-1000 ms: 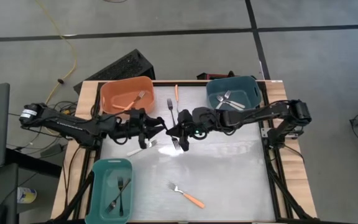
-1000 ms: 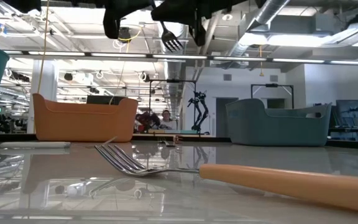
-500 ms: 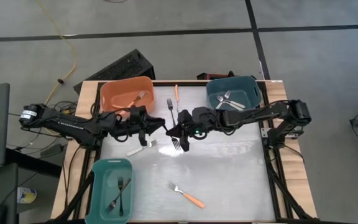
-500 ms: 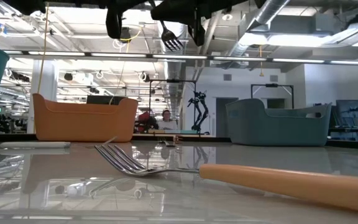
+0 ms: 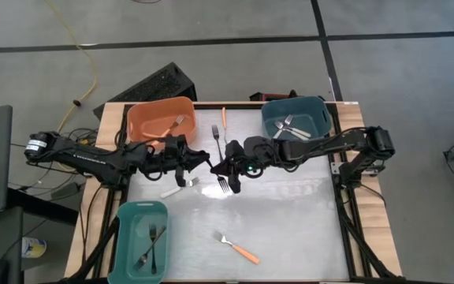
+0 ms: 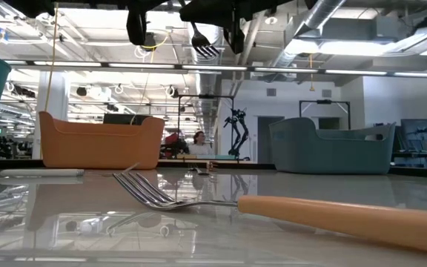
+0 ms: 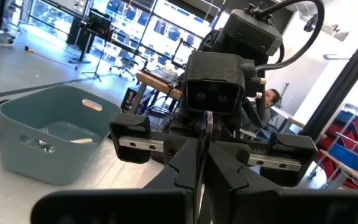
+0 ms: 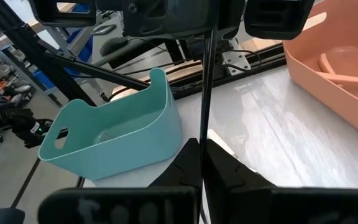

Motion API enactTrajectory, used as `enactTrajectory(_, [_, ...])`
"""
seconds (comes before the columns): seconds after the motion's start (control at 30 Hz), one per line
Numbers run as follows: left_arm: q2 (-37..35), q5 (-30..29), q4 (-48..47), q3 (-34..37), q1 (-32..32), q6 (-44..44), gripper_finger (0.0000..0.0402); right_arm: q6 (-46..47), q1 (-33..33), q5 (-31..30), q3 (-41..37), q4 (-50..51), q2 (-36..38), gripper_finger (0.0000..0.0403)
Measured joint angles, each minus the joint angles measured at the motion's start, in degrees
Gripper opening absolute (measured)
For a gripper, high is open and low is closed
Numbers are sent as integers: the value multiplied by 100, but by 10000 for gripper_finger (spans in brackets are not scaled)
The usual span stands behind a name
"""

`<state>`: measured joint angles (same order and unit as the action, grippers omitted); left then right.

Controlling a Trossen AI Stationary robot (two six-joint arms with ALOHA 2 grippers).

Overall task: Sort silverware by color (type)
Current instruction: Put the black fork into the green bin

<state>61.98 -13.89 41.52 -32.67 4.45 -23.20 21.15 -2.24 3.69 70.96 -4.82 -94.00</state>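
While both clamp it mid-air, black fork [image 5: 221, 175] bridges L end effector [image 5: 208, 162] & R end effector [image 5: 221, 166].

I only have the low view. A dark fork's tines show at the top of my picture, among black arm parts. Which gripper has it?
Observer: Both. In the wrist views, the left gripper and the right gripper are each shut on the dark fork, held above mid-table.
Operator: Where do dark forks go?
Observer: The high view shows two dark forks lying in the light teal bin, at that view's lower left corner, on the left arm's side.
Operator: Anything loose at the far edge?
Observer: Yes, an orange-handled fork lies on the table between the orange bin and the dark teal bin.
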Motion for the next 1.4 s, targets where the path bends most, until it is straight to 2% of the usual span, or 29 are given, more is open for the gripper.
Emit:
enactTrajectory(0.4, [0,17,-2,0,0,-9,0,3,2,100,0,2,2,31])
enactTrajectory(0.6, [-1,128,-120,0,-2,-54,0,105,2,100,0,20,4,76])
enactTrajectory(0.73, [-149,440,-564,-22,-85,-304,0,112,20,237,0,100,63,116])
enactTrajectory(0.9, [-546,1121,-2212,-500,-385,-610,0,119,154,831,3,491,287,172])
enactTrajectory(1.07, [-757,1799,-4724,-1508,-643,-1037,0,-8,445,1582,-2,898,547,212])
enactTrajectory(1.17, [-721,2238,-6149,-2160,-694,-1468,0,-234,586,1644,4,1199,719,222])
enactTrajectory(1.3, [-648,2609,-6970,-2670,-563,-2173,0,-601,703,1662,3,1328,788,223])
enactTrajectory(1.4, [-680,2593,-6843,-2825,-390,-2748,0,-825,762,1663,2,1303,791,222])
